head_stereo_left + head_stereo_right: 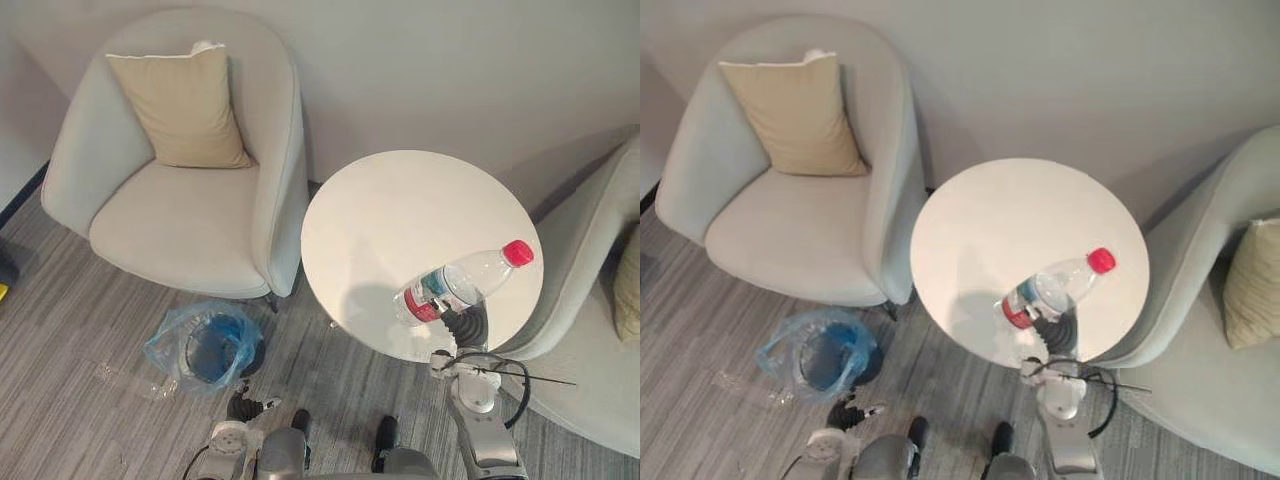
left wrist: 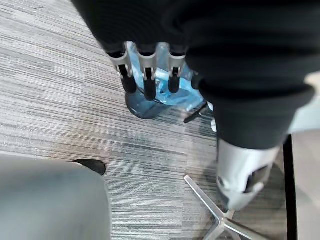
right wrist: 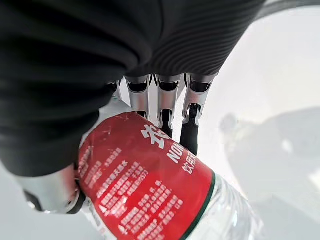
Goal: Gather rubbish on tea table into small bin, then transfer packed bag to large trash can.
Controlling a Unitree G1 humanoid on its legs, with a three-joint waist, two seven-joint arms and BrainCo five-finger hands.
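Observation:
A clear plastic bottle (image 1: 460, 283) with a red cap and red label lies tilted over the near right part of the round white tea table (image 1: 400, 220). My right hand (image 1: 462, 326) is shut on the bottle (image 3: 150, 195), its fingers (image 3: 165, 112) curled round the labelled end. On the floor left of the table stands the small bin (image 1: 208, 347), lined with a blue plastic bag. Low near my body, just this side of the bin, is my left hand (image 1: 245, 407). Its fingers (image 2: 146, 75) are spread open beside the bin (image 2: 160, 90) and hold nothing.
A grey armchair (image 1: 190, 170) with a beige cushion (image 1: 180, 105) stands behind the bin, close to the table's left side. A second grey armchair (image 1: 590, 300) hugs the table's right side. Striped grey carpet (image 1: 80, 400) covers the floor.

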